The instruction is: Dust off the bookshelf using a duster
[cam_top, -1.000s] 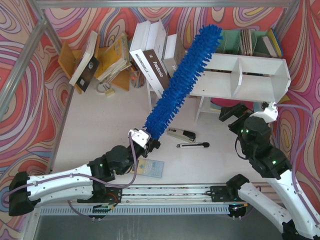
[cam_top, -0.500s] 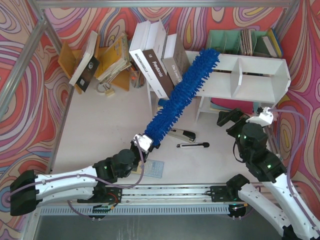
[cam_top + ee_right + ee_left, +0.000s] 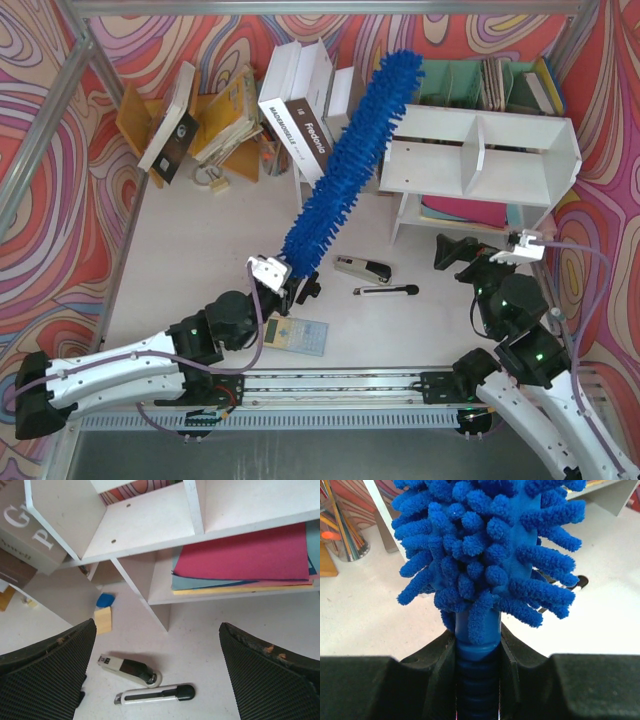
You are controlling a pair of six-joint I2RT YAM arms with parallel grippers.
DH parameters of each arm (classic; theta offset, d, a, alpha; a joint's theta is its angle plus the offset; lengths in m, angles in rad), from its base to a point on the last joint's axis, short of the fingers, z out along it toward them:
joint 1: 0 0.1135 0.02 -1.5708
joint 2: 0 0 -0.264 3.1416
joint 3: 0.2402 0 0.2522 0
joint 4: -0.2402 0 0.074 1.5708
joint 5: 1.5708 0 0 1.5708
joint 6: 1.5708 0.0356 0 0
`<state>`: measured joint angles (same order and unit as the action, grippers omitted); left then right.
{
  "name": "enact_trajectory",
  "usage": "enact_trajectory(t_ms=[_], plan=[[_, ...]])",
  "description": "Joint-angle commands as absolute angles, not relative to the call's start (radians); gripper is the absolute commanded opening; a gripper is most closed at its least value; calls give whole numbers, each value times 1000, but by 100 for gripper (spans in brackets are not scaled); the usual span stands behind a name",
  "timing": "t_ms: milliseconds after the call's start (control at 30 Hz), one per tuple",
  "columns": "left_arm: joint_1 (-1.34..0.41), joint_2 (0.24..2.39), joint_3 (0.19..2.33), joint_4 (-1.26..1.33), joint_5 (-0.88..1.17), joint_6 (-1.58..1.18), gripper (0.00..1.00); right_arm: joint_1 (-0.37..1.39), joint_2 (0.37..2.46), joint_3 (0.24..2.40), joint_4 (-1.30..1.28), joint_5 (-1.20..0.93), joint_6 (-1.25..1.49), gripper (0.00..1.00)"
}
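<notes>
A: Where is the long fluffy bright-blue microfibre duster (image 3: pixel 352 165)?

B: In the overhead view it slants from lower centre-left up to upper centre. Its fluffy tip crosses the left end of the wide white two-tier bookshelf (image 3: pixel 530 130), which stands at upper right. Whether the fibres touch the shelf's top board, I cannot tell.

A: And what holds it?

B: The left claw (image 3: pixel 477 680). In its wrist view both black fingers press against the ribbed blue handle just below the fluffy head, so it is clamped narrow on the duster.

A: The right claw (image 3: pixel 156 626)?

B: Spread wide, gripping nothing. Its two dark ridged fingers sit at the bottom corners of its wrist view, well apart, facing the bookshelf's lower tier from above the white surface (image 3: pixel 200 250).

A: What is in that tier?

B: A flat stack of paper sheets (image 3: pixel 245 555), pink on top, with blue and yellow edges beneath. The upper compartments look bare inside.

A: Anything lying near the shelf?

B: A black-and-silver stapler (image 3: pixel 362 268) and a slim black-and-silver utility knife (image 3: pixel 385 291), side by side at the centre of the overhead view, between the two arms. A small yellow block (image 3: pixel 102 620) and a small blue block (image 3: pixel 105 600) sit by the shelf's left leg.

A: Behind the duster?

B: Large white and brown books (image 3: pixel 300 125) lean at upper centre, just left of the bookshelf.
</notes>
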<state>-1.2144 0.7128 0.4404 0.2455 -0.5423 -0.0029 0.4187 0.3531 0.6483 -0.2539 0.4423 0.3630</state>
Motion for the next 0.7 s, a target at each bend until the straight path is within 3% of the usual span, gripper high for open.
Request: enact_trajectory(t_ms=[0, 433, 667], plan=[[-1209, 705, 505, 256, -542, -22, 0, 419, 315, 607, -192, 400, 306, 99], [-1206, 763, 412, 274, -587, -100, 0, 420, 322, 619, -203, 445, 308, 99], [-1207, 770, 505, 223, -541, -56, 0, 419, 325, 619, -202, 448, 308, 99]])
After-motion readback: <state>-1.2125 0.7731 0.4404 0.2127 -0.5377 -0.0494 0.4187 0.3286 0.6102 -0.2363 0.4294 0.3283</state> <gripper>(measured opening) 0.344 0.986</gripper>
